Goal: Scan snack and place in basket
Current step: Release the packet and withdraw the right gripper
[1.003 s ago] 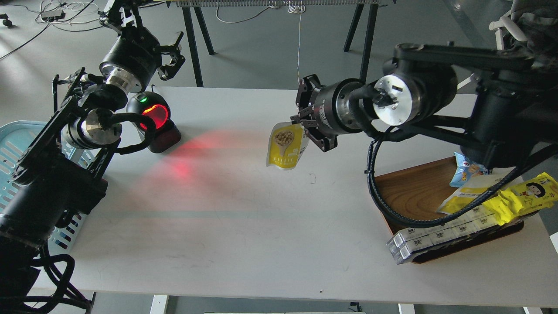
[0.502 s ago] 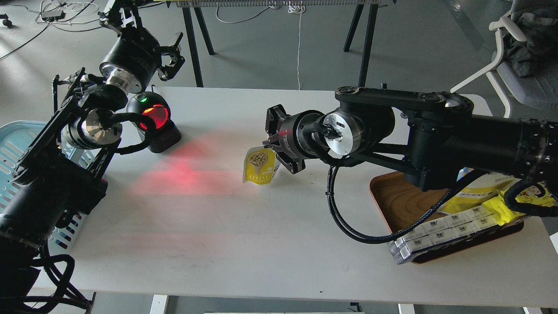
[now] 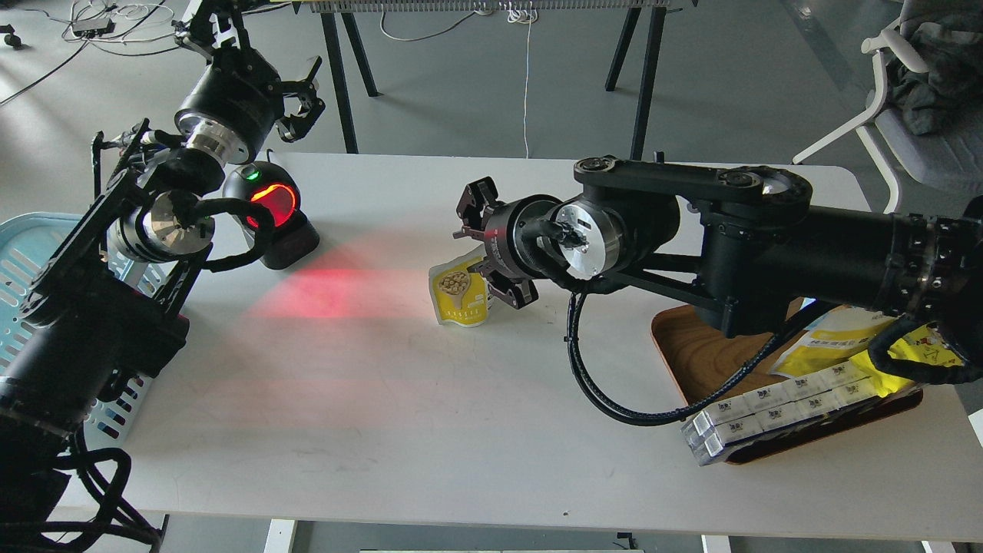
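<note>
Here, the table (image 3: 384,430) serves as landmark. At its left edge the basket (image 3: 23,253) is seen, partly hidden by the left arm. Near the table's middle, the snack (image 3: 459,288) stands released at the open right gripper (image 3: 482,250), its bottom at the tabletop. Beyond the table's far-left corner, the left gripper (image 3: 301,100) is spread wide, empty.

The table (image 3: 430,430) surface is unobstructed between the scanner (image 3: 273,211) and the snack (image 3: 459,290), lit red. Nearer than the scanner, the tabletop is bare to its front edge. Access to the basket (image 3: 31,253), left of the scanner, is blocked by the left arm.
</note>
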Controlling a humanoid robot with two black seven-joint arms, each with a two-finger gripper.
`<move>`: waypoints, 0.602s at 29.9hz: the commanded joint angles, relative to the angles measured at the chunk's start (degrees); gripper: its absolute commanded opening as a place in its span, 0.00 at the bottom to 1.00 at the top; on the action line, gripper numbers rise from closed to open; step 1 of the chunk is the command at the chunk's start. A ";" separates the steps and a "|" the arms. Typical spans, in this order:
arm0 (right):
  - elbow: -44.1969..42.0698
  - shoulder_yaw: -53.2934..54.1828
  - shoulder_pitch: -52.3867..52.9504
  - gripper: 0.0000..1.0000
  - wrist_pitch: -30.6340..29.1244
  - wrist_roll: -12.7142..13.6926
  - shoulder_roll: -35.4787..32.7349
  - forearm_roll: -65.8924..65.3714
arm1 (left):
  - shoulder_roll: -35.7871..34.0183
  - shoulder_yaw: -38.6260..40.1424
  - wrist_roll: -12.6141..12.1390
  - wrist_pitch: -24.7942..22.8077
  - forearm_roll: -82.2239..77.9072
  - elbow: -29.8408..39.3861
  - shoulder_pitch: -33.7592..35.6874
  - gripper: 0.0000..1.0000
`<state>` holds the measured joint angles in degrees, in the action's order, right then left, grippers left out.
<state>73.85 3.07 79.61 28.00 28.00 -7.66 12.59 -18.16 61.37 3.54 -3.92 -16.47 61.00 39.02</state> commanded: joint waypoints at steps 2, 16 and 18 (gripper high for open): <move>1.38 2.03 0.28 1.00 0.00 0.00 -1.82 0.06 | -0.30 0.07 -0.81 0.14 0.04 -0.61 0.18 1.00; 9.74 15.11 -1.47 1.00 -4.96 0.00 -30.29 -0.11 | -8.38 -0.81 -6.35 -0.38 -0.58 -5.10 5.19 1.00; 9.04 18.89 -4.45 1.00 -6.98 0.00 -33.36 -0.11 | -10.66 -2.03 -6.44 -1.17 -1.01 -4.31 5.46 1.00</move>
<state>83.69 17.39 78.46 23.75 28.00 -36.60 12.55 -26.08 60.60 -2.05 -4.22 -17.00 55.99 43.87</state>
